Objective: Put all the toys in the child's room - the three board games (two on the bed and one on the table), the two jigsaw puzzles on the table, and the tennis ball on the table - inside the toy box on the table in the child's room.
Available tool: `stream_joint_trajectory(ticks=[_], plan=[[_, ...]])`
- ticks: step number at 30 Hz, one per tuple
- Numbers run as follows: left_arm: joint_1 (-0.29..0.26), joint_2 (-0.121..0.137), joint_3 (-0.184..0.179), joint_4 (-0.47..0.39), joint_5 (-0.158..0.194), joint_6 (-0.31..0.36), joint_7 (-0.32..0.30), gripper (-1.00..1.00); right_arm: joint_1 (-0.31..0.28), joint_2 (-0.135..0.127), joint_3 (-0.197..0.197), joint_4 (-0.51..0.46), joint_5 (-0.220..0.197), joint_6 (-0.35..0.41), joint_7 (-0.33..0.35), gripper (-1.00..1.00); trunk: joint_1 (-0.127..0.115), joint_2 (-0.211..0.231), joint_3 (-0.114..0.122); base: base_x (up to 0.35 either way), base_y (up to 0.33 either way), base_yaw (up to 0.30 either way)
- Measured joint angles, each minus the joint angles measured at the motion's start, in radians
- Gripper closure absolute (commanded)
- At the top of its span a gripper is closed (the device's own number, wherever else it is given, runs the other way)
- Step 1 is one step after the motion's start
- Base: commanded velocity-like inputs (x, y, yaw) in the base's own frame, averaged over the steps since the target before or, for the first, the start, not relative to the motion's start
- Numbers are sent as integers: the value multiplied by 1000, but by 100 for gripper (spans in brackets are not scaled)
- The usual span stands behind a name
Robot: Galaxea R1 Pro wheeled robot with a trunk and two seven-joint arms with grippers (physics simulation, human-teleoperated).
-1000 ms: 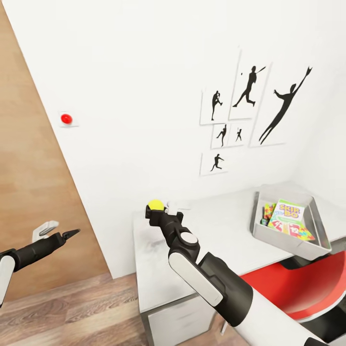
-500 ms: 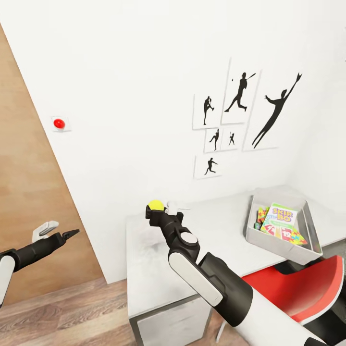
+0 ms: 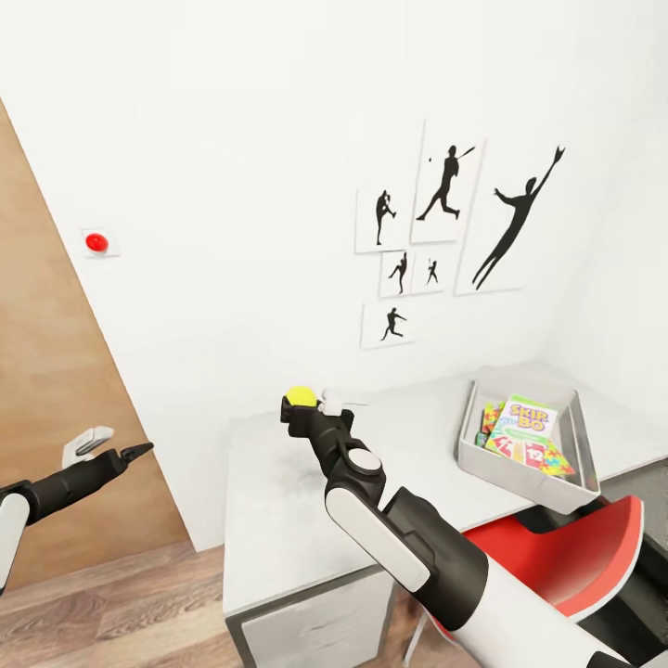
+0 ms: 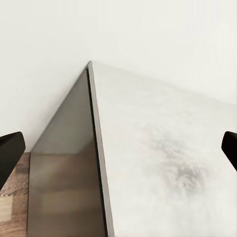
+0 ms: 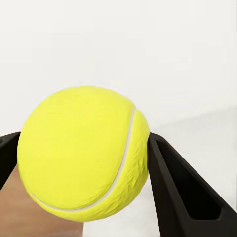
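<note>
While turning, slides worktop [image 3: 278, 501], posters [image 3: 445, 232] and toy box [image 3: 520, 484] toward 9 o'clock in the head view against a second ago, yet keeps both arms at the same spots in the picture. Reads therefore as camera motion, not as motion of the things. Means, most likely, a swing of trunk or base toward the box with the last loose toy in hand; drop-off not yet begun.

Right tool [image 3: 301, 403]: clamped on the ball [image 3: 299, 396], one finger pressed to each flank in the right wrist view, ball seam facing the camera. Held up in the air above the worktop's near-left part, in front of the white wall.

Box: at about 3 o'clock from that tool, well apart, on the worktop by the far corner, above the red chair [image 3: 557, 557]. Already holds a Skip-Bo game box [image 3: 522, 429] and other colourful flat pieces beneath and beside it; too small to sort.

Left tool [image 3: 139, 451]: spread wide, nothing between its fingers, out at 9 o'clock off the worktop's end, idle.

Still calls for carrying the ball across toward 3 o'clock before letting go.
</note>
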Motion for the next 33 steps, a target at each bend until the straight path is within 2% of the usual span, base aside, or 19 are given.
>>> stream_joint_trajectory(ticks=[7, 23, 33], plan=[[0, 0, 0, 1, 0, 0, 0, -100, 0, 0, 1, -1, 0, -21, 1, 100, 0, 0, 0, 0, -4, -42], [0, 0, 0, 1, 0, 0, 0, -100, 0, 0, 0, -2, 0, -25, 1, 100, 0, 0, 3, 0, -63, -260], [0, 0, -1, 0, 0, 0, 0, -100, 0, 0, 3, -3, 0, -24, 1, 100, 0, 0, 4, 0, -4, -37]])
